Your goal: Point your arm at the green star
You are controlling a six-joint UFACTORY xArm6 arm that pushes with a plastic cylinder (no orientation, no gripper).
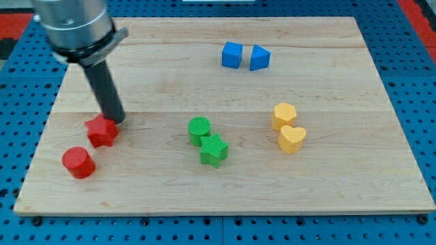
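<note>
The table (225, 197), a pale wooden board, fills most of the view and carries eight small blocks in four pairs. My arm comes in from the view's top left, and there are no jaws to speak of: it ends in a dark rod whose tip (117, 121) sits at the left side of the table, touching or just beside the upper edge of the red star (101, 131). A red cylinder (78, 162) lies just below and left of that star. The green star (214, 150), my target, sits near the middle of the table, touching a green cylinder (199, 129) at its upper left. At the view's top, a blue cube (232, 55) and a blue wedge (259, 58) stand side by side; to the right, a yellow hexagon (284, 116) touches a yellow heart (292, 139). The risk I judge: sweeping right could drag the red star along, and arriving from the upper left would strike the green cylinder first, knocking it into the green star.
</note>
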